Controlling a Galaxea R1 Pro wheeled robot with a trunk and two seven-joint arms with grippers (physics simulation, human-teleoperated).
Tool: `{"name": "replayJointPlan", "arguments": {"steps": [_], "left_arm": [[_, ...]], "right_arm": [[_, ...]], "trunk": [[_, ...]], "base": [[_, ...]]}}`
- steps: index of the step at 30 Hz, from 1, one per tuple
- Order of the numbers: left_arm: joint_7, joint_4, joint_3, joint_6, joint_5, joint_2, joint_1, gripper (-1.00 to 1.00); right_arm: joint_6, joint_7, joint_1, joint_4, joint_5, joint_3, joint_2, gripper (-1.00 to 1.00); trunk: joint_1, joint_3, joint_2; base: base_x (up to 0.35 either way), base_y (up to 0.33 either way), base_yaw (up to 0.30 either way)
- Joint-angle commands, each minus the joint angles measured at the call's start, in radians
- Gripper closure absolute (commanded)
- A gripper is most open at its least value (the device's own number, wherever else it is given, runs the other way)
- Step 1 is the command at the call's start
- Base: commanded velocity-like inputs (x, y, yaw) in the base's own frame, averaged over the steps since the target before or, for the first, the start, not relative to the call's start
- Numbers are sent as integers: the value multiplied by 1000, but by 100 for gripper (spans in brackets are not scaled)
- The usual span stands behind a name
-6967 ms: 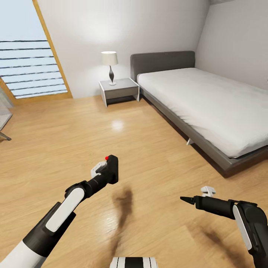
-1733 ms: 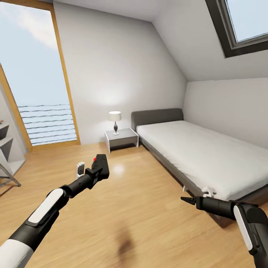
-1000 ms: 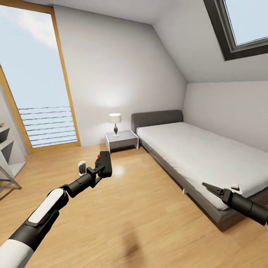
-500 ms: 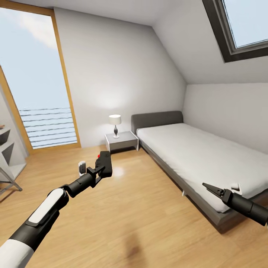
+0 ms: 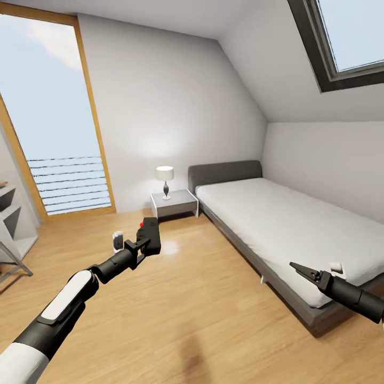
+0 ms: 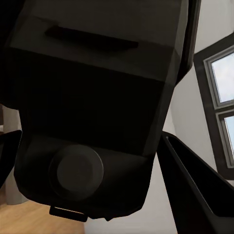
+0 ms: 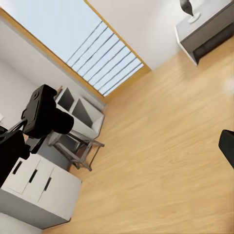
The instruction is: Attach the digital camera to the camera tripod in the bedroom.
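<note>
The digital camera (image 5: 149, 237), black with a red dot on top, hangs over the wood floor left of centre in the head view. My left gripper (image 5: 137, 244) is shut on it. In the left wrist view the camera body (image 6: 97, 87) sits close up between both fingers. The right wrist view shows the held camera (image 7: 46, 114) from the side. My right gripper (image 5: 296, 266) hovers beside the bed's near corner, open and holding nothing. Grey legs with dark feet (image 5: 13, 258) stand at the left edge; I cannot tell whether they are the camera tripod.
This is the bedroom: a grey-framed bed (image 5: 298, 234) runs along the right wall, with a nightstand (image 5: 174, 202) and lamp (image 5: 165, 178) beside its head. A wood-framed glass door with railing bars outside is at the back left. Shelves (image 7: 80, 112) and a white cabinet (image 7: 39, 190) line the left side.
Over seven seconds the view tilted up from the floor to the room. About a second ago my right arm swung out to the right. Since then almost nothing has moved.
</note>
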Motion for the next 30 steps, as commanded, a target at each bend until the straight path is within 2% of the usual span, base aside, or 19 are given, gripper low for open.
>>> {"name": "replayJointPlan", "arguments": {"steps": [1,30], "left_arm": [[-5,1,-2,1,5,1,-1,100],[-5,5,-2,1,5,2,0,100]], "right_arm": [[4,3,-1,-1,0,-1,0,-100],[4,3,-1,0,-1,0,6,-100]], "trunk": [[-4,2,7],[-115,93,210]], "base": [[0,0,0],[0,0,0]]}}
